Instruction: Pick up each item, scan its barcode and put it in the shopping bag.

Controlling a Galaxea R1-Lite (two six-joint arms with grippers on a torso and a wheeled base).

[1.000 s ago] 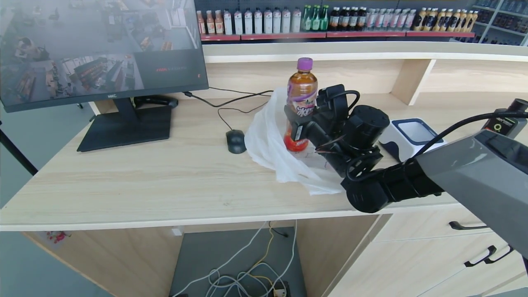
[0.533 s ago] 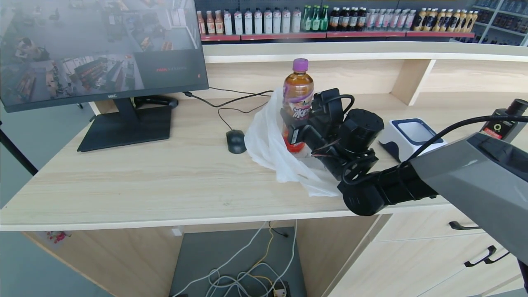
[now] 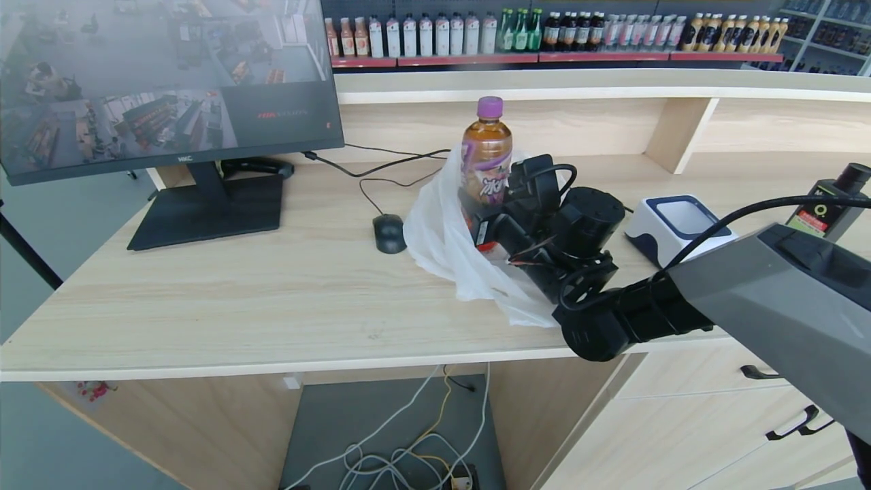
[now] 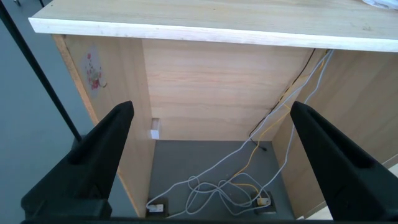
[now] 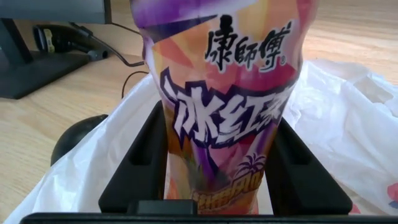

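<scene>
Right wrist view: the purple-capped drink bottle [image 5: 227, 93] is gripped upright between the jaws of the right gripper [image 5: 222, 165], its lower part surrounded by the shopping bag [image 3: 442, 245] lying mid-way across the counter [image 3: 272, 286]; the jaws of the left gripper [image 4: 211, 155] are spread wide.

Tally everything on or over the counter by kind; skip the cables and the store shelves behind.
Bottles: 2 (tea bottle in the right pincer, dark bottle at far right)
Shopping bag: 1
Countertop scanner: 1
Monitor: 1
Mouse: 1
Black handheld device: 1
Total: 7
</scene>
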